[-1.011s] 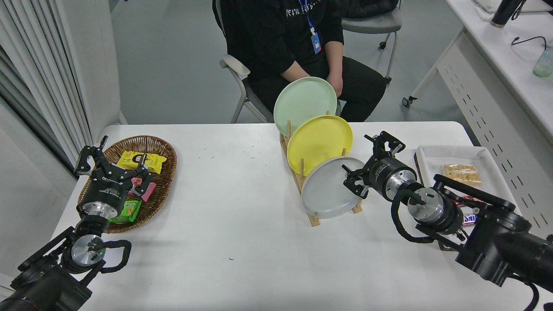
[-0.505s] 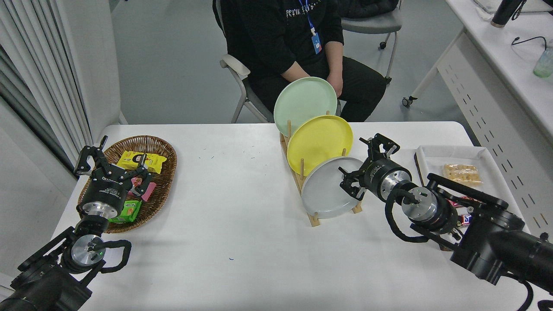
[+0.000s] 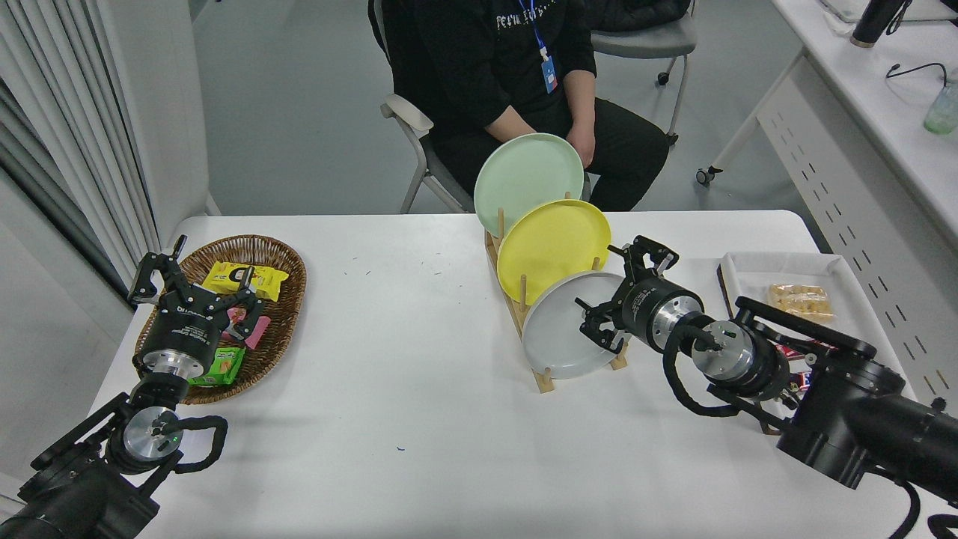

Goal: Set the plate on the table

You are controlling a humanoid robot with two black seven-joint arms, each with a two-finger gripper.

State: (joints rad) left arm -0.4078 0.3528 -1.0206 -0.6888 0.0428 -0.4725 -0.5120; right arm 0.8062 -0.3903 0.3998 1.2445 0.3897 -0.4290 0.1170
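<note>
Right gripper (image 3: 615,296) moved closer, fingers spread at plate (image 3: 557,329) rim

Right gripper (image 3: 620,298), jaws spread, at the racked plate's (image 3: 557,329) right rim.

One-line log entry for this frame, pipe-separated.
phase: reach | right gripper: open at grey plate rim | plate: in rack | left gripper: parked, open
</note>
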